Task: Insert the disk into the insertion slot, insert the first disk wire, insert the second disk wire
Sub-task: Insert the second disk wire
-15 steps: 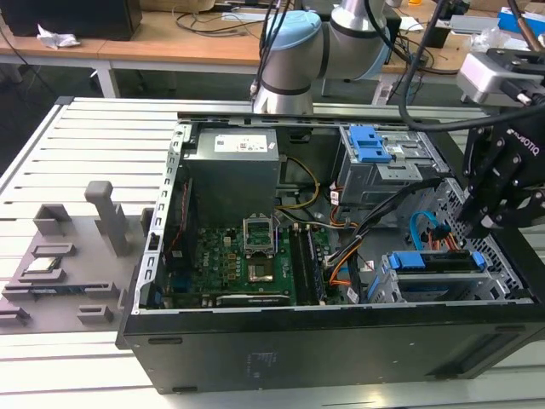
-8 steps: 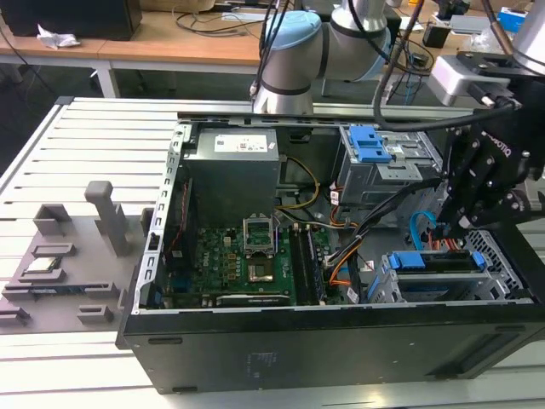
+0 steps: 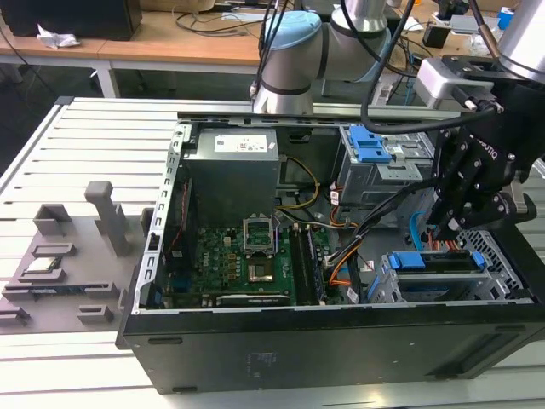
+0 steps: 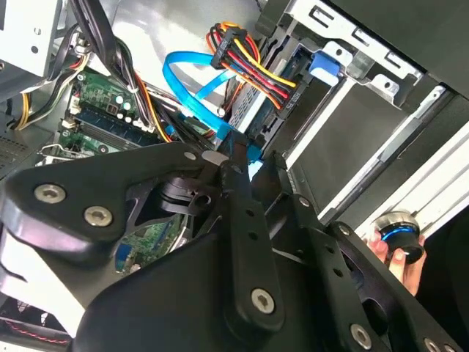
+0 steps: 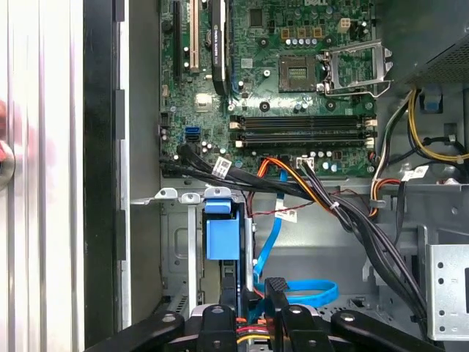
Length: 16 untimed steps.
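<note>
The disk [image 3: 433, 283] lies in the insertion slot [image 3: 504, 262] at the case's front corner on the exterior view's right, its blue carrier [image 5: 222, 236] showing at the end. My gripper [image 3: 443, 230] hangs just above the disk's back end. It is shut on the plug end of the first disk wire [image 4: 183, 82], a light-blue flat cable looping towards the motherboard [image 5: 293, 295]. In the second wrist view the fingertips [image 4: 236, 158] pinch a bright blue bit close to the disk [image 4: 248, 103]. A red, yellow and black bundle, the second disk wire [image 4: 253, 70], ends in a dark plug against the disk.
Thick black cable bundles [image 5: 366, 227] cross the case beside the slot. The taller grey cage with a blue latch [image 3: 372, 145] stands behind. The motherboard [image 3: 247, 256] covers part of the case floor. A person's hand [image 4: 396, 258] holds a round knob outside the case.
</note>
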Tool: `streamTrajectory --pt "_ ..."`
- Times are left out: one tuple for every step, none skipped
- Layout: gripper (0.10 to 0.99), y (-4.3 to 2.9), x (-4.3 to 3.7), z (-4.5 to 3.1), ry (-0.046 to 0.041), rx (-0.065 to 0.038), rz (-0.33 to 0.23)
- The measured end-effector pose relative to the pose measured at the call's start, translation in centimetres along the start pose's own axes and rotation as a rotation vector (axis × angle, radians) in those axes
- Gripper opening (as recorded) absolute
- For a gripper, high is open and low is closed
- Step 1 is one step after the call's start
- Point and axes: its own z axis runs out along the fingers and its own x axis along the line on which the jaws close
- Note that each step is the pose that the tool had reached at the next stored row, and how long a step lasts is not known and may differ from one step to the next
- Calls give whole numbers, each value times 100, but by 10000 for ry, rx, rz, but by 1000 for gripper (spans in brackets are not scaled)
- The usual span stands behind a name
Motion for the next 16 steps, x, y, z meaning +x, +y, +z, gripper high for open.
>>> streamTrajectory --pt "302 0 0 0 0 0 1" --pt "286 0 0 0 -1 0 0" --pt "286 0 0 0 0 0 1" --pt "220 0 0 0 0 0 1" --pt "161 0 0 0 0 0 0" --pt "161 0 0 0 0 0 1" --pt "161 0 0 0 0 0 1" --pt "161 0 1 1 -1 0 1" --pt "161 0 10 1 0 0 1" --pt "161 0 26 3 7 0 2" --pt "161 -1 71 17 14 -1 2" --pt "161 -3 94 39 11 0 2" --pt "161 -4 97 60 7 0 1" --pt "161 -6 97 76 9 0 -3" --pt "161 -12 96 96 9 1 -7" --pt "161 -33 93 128 8 0 -9"
